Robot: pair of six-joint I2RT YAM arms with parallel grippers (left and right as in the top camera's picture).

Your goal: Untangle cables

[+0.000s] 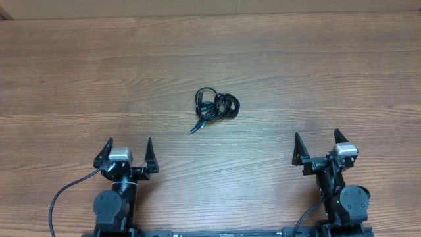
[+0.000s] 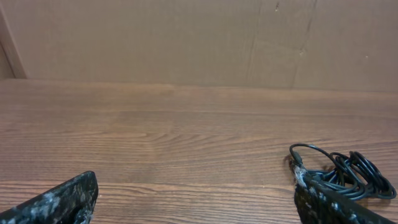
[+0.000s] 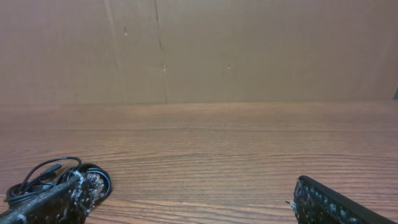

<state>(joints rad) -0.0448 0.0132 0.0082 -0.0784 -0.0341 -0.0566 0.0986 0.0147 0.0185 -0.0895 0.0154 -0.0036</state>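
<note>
Cables point(image 1: 216, 107): one tangled black bundle lying mid-table point(image 1: 79, 79), ahead of both arms and between them, touching neither.
Left gripper point(image 1: 129, 145): fingers spread wide, holding nothing.
Right gripper point(image 1: 316, 139): fingers spread wide, holding nothing.

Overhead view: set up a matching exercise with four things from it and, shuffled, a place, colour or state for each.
Things:
1. cables
2. left pincer
3. right pincer
4. table

Places, colours, states:
a. open, at the lower right of the view
b. brown wood grain
c. black, bunched in a small heap near the middle
d. open, at the lower left of the view

Pairs: 1-c, 2-d, 3-a, 4-b.
</note>
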